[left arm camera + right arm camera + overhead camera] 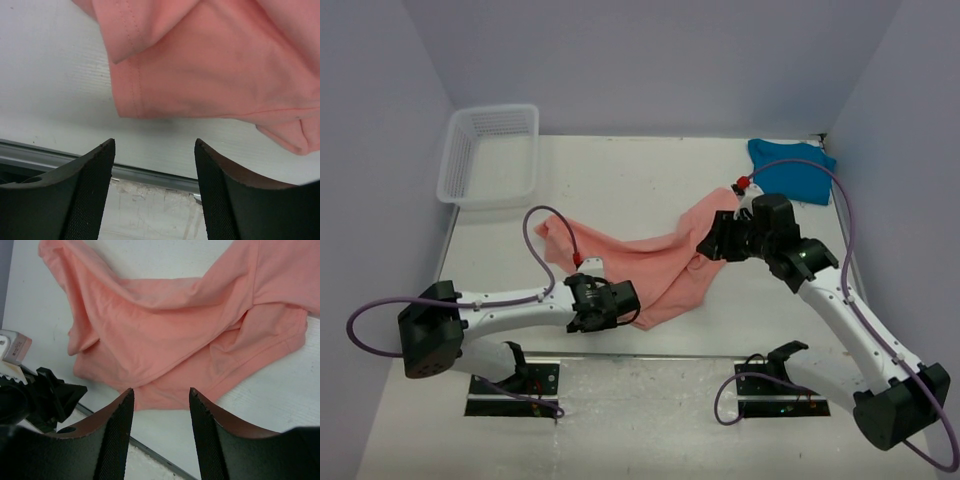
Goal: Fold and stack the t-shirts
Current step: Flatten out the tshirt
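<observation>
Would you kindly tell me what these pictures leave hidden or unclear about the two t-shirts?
Top view: the teal t-shirt is small and far, and partly behind the right arm. Its folds cannot be read, and neither wrist view shows it.
Every view: the salmon-pink t-shirt is bunched, so its collar and sleeves are lost in its own folds.
Left wrist view: that shirt is cut off by the top and right edges.

Bare table (640, 170) runs between the basket (460, 160) and teal shirt (790, 170); the pink shirt (660, 265) sprawls across the middle.
</observation>
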Motion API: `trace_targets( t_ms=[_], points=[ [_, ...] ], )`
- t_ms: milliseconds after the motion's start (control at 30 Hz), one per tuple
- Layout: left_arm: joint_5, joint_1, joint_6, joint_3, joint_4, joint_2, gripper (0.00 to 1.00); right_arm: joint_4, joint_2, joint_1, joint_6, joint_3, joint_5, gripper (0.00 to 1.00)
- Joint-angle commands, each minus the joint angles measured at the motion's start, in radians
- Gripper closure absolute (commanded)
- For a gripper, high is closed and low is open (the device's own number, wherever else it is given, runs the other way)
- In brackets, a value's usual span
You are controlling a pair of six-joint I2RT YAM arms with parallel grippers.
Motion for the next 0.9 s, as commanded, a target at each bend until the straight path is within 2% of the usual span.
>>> trace_targets(
  t_ms=[0,300,467,633,733,867],
  points=[
    [-0.072,0.015,-0.04,0.013,-0.047,0.041,0.33,0.007,-0.038,0.002,-0.009,-0.009,-0.039,0.5],
    [-0.065,0.087,0.059,-0.022,0.072,0.084,0.36,-0.027,-0.095,0.003,-0.007,-0.007,-0.037,0.5],
    [-0.015,0.139,0.12,-0.078,0.175,0.067,0.37,-0.047,-0.121,0.002,-0.001,0.008,-0.039,0.5],
    [0.049,0.161,0.151,-0.131,0.238,0.032,0.42,-0.06,-0.126,0.002,0.003,0.022,-0.037,0.49],
    [0.084,0.161,0.155,-0.138,0.247,0.019,0.47,-0.053,-0.121,0.003,0.009,0.02,-0.04,0.49],
    [0.15,0.161,0.164,-0.171,0.31,-0.013,0.65,-0.033,-0.107,0.002,0.022,0.012,-0.063,0.49]
  ],
)
